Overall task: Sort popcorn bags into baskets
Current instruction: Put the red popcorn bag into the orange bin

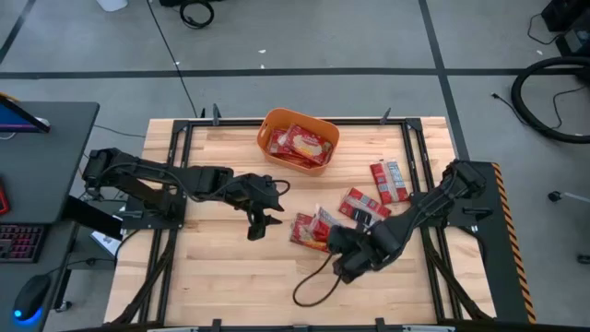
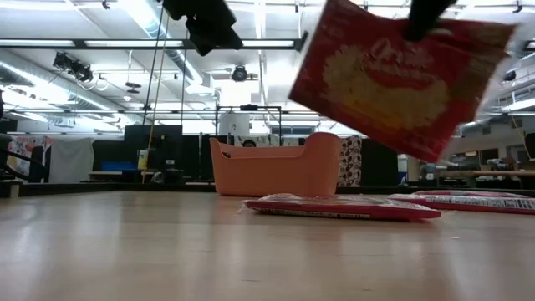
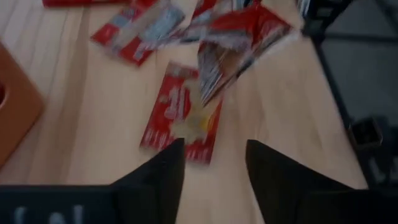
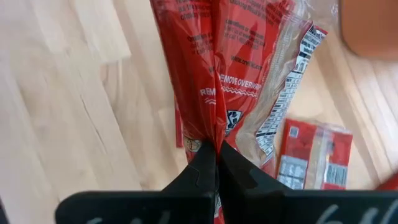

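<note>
My right fingers [image 4: 214,155] pinched one popcorn bag [image 4: 230,68] aloft, well short of the orange tub [image 1: 297,138]; left fingers [image 3: 211,171] gaped empty. Some bags in tub, several left on the table [image 1: 221,267].

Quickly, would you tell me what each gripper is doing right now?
Left gripper: open, empty, above the table.
Right gripper: closed on a popcorn bag, lifted.
</note>
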